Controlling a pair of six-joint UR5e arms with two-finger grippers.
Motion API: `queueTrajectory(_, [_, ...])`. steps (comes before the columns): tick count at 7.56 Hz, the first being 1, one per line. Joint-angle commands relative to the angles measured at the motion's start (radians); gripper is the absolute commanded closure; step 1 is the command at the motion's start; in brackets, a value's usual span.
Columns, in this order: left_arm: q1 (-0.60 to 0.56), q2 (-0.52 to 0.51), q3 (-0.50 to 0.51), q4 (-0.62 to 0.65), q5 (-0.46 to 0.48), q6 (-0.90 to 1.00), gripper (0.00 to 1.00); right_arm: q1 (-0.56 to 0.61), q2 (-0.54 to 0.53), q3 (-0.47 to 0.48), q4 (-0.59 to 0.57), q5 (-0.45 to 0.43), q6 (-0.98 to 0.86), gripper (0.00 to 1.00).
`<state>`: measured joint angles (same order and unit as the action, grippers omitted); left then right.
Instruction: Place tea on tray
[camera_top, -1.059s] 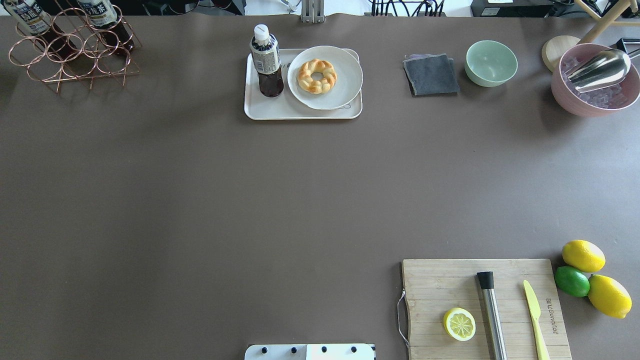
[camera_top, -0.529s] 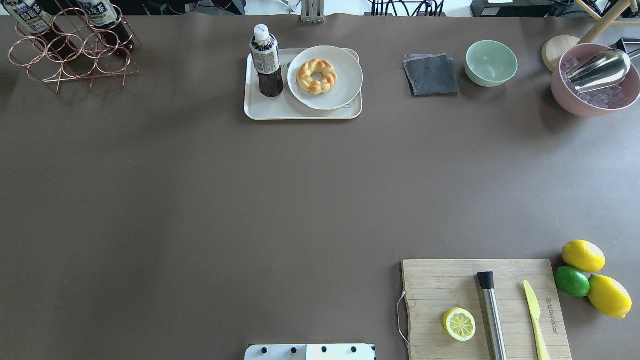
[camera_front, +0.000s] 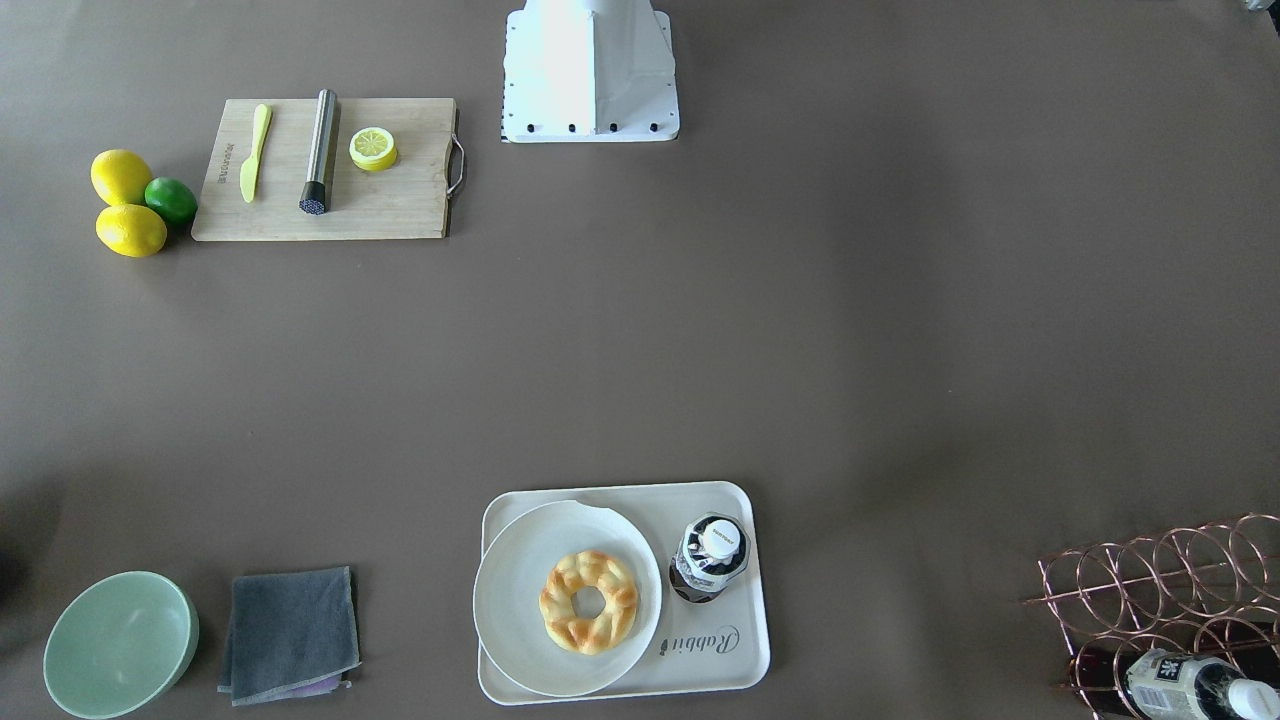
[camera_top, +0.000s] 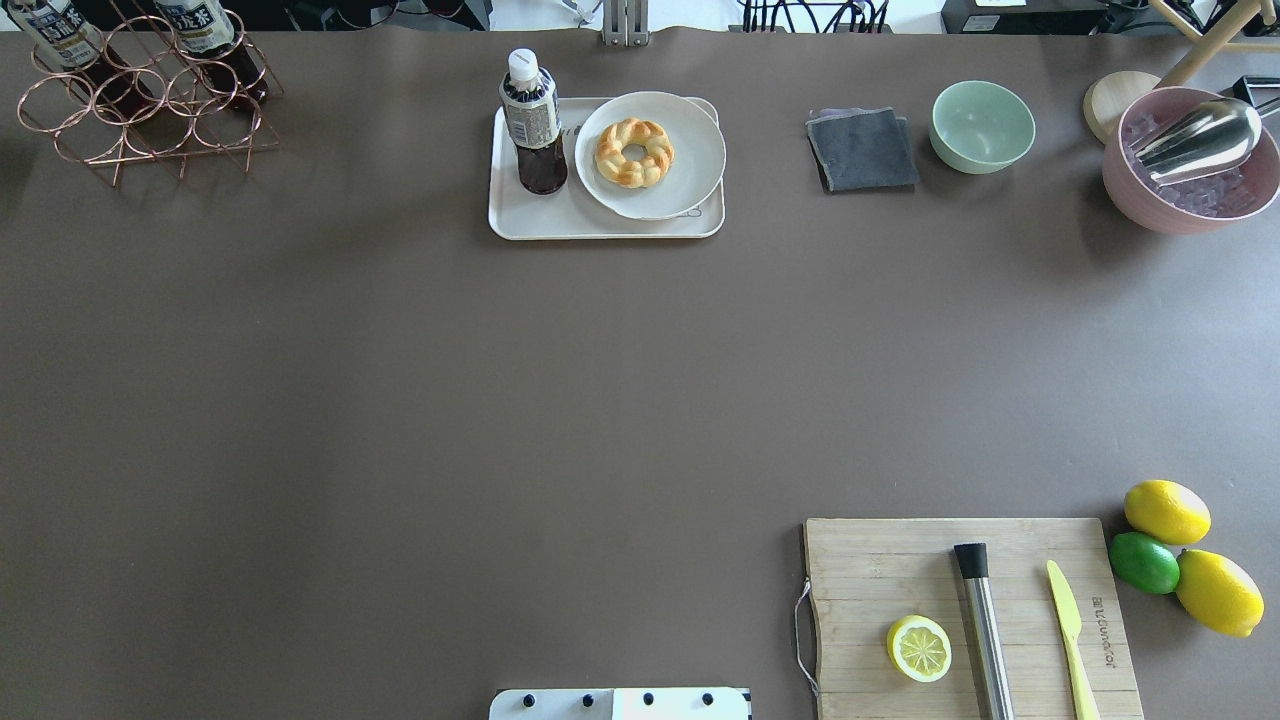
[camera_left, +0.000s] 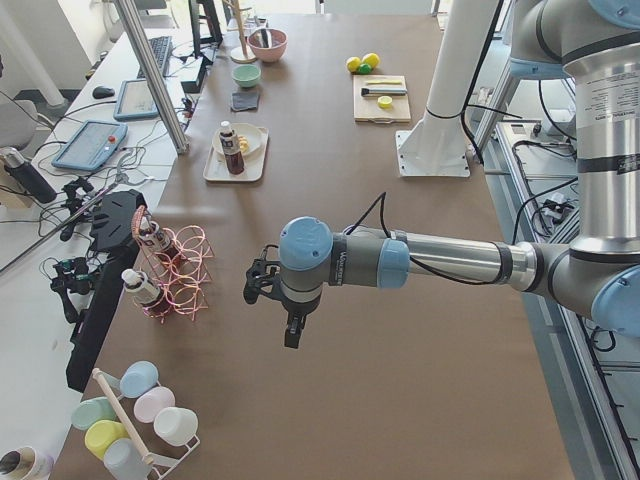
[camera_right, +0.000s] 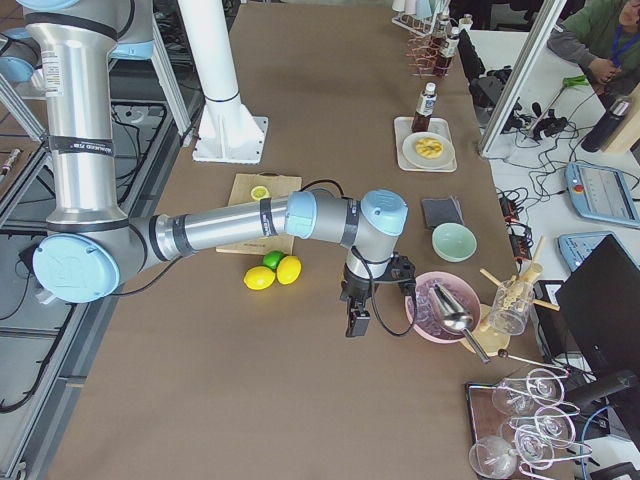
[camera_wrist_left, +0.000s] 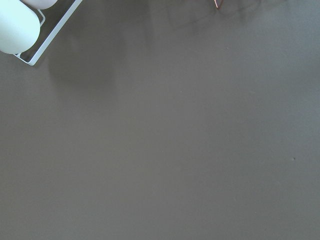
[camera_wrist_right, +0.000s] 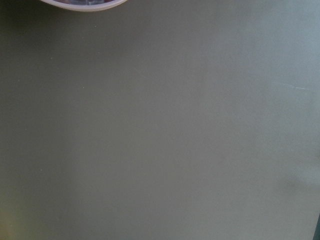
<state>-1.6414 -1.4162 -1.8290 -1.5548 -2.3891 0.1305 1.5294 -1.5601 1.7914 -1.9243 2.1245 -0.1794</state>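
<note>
- Cream-white, the tray is carrying the tea in the front-facing view. The bottle is standing upright just beside the round plate, and nothing is gripping it, so I am judging the placing done.
- The overhead view is agreeing: the tea is sitting in the tray's left part, and neither of my arms is appearing.
- In the left side view, my left gripper is hanging over bare table, well apart from the tray. I cannot tell whether it is open or closed.
- In the right side view, my right gripper is hovering near the pink bowl. Its state is equally unclear.
- Both wrist cameras are showing bare table with cut-off slivers at their top edges and no fingers.
- Next, I am expecting only to park both arms, keeping away from the tray.
</note>
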Motion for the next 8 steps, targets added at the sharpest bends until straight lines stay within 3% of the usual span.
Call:
queueTrajectory(1, [0.0,0.0,0.001,-0.001,-0.001,0.0,0.0,0.0,0.0,0.006,0.001,0.002,0.0,0.0])
queueTrajectory(8, [0.0,0.0,0.002,-0.001,-0.002,0.0,0.0,0.0,0.008,0.028,0.001,0.003,-0.005,0.0])
